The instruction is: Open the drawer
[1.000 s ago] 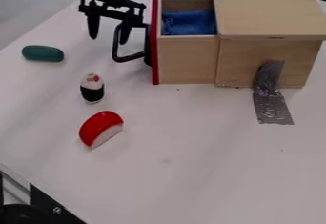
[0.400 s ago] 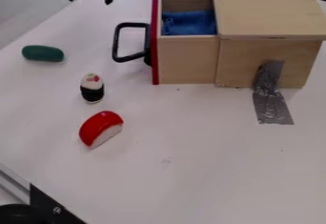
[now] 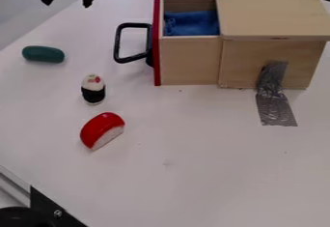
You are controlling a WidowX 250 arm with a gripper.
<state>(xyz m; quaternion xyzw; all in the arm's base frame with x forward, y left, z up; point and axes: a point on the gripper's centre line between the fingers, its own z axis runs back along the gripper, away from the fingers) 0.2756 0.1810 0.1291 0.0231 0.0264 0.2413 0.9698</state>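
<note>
White tabletop (image 3: 193, 173), wooden drawer (image 3: 190, 59) standing open; the two-finger gripper (image 3: 67, 5) hangs spread, empty. The black loop handle (image 3: 117, 42) lies to its lower right in view.

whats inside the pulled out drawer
A crumpled blue cloth lies inside the open light-wood drawer with a red front. Anything beneath the cloth is hidden, and the wooden box top covers whatever is further back.

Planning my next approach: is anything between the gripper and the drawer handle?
Nothing visible stands between the gripper and the handle; the green toy lies below that path in the camera view.
</note>
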